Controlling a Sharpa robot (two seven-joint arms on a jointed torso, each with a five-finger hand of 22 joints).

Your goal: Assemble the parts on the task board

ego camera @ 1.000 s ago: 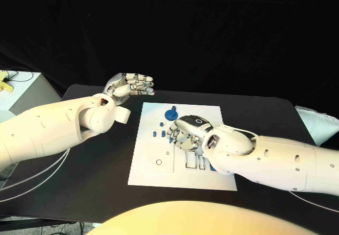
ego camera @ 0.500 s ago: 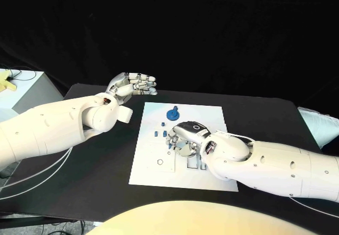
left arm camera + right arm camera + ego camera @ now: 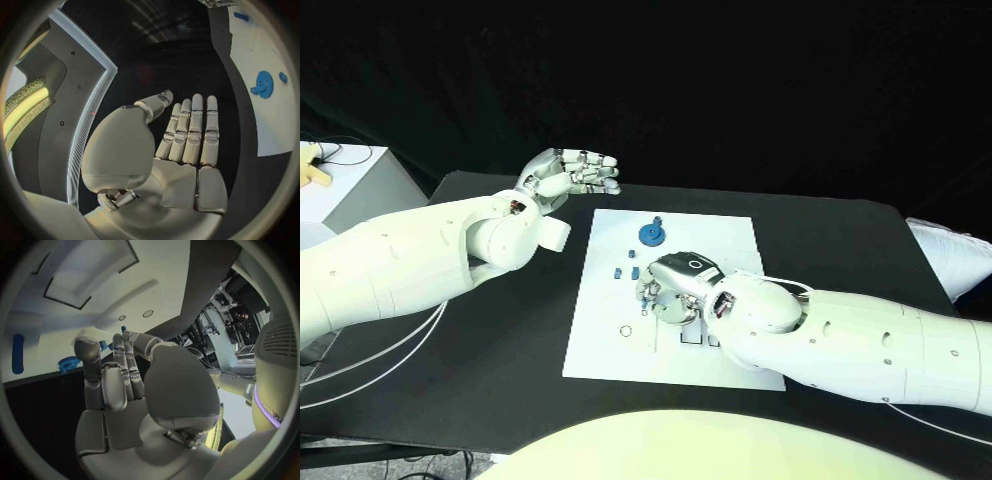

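- Parts [image 3: 626, 270] lie scattered over the middle of the task board [image 3: 733, 230], the white plate at the centre of the black tabletop [image 3: 848, 230]; a larger blue gear [image 3: 651, 235] sits nearer the board's far edge.
- Over the last second the right hand [image 3: 678, 283] has slid along the board toward its left side and nearer the robot, and it now hovers over the small circle outline just beside the outlined slots [image 3: 692, 338].
- Its fingers [image 3: 653, 296] point down at that outline; they pinch a small blue piece, which shows at the fingertips in the head view and at the thumb and finger tips in the right wrist view.
- The left hand [image 3: 567, 172] has stayed raised beyond the board's far left corner, well apart from the parts; the left wrist view shows its fingers [image 3: 192, 130] straight and apart, holding nothing.
- Judged from this, the right hand is bringing a small blue piece to the small circle to place it, so assembly looks early, with most pieces loose on the board.
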